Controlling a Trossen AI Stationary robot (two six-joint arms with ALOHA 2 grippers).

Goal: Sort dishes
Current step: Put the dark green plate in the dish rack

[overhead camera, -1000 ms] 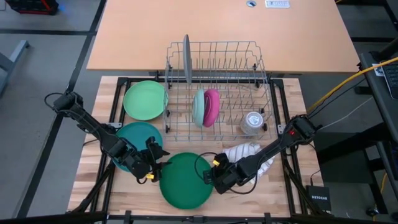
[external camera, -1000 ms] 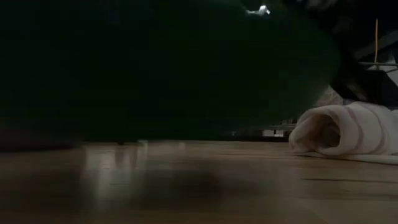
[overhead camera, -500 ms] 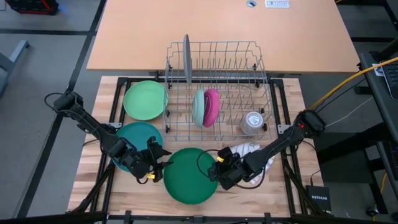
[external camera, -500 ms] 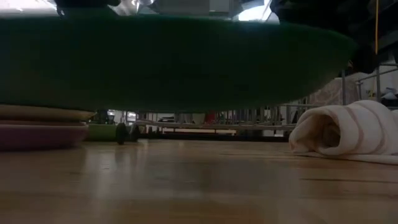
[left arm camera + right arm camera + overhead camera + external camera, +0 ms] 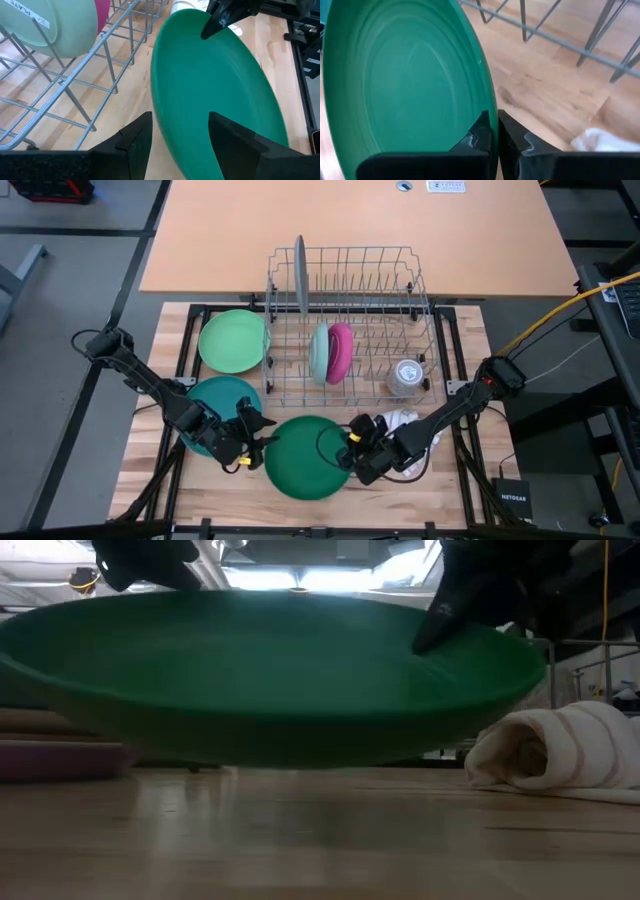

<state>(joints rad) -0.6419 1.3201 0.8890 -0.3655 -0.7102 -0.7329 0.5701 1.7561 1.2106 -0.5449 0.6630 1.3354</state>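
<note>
Right hand (image 5: pixel 352 457): clenched on the right rim of the dark green plate (image 5: pixel 305 457), pinching the edge between both fingers; it sits near the counter's front, at about 5 o'clock from the rack.
Left hand (image 5: pixel 250 438): fingers half open, holding nothing, hovering just beside the plate's left rim, at about 7 o'clock from the rack.
Dark green plate: near the front middle of the counter (image 5: pixel 465 485), lifted off the wood and tilted; in the low view its underside clears the boards.
Change from a second ago: the plate and the right hand have moved up toward the rack, at 12 o'clock, and the plate has risen, so the low view now sees under it. The left hand has barely shifted.
Teal plate (image 5: pixel 215 402): flat on the counter, under the left arm.
Light green plate (image 5: pixel 233 341): flat, just beside the rack's left side.
Wire dish rack (image 5: pixel 420 290): holds a grey plate (image 5: pixel 299 273) upright at its back left, and a pale green dish (image 5: pixel 319 351) touching a pink dish (image 5: pixel 341 350), both on edge.
Glass cup (image 5: pixel 406 376): inside the rack, front right.
Striped cloth (image 5: pixel 398 420): rolled, beside the right arm.
</note>
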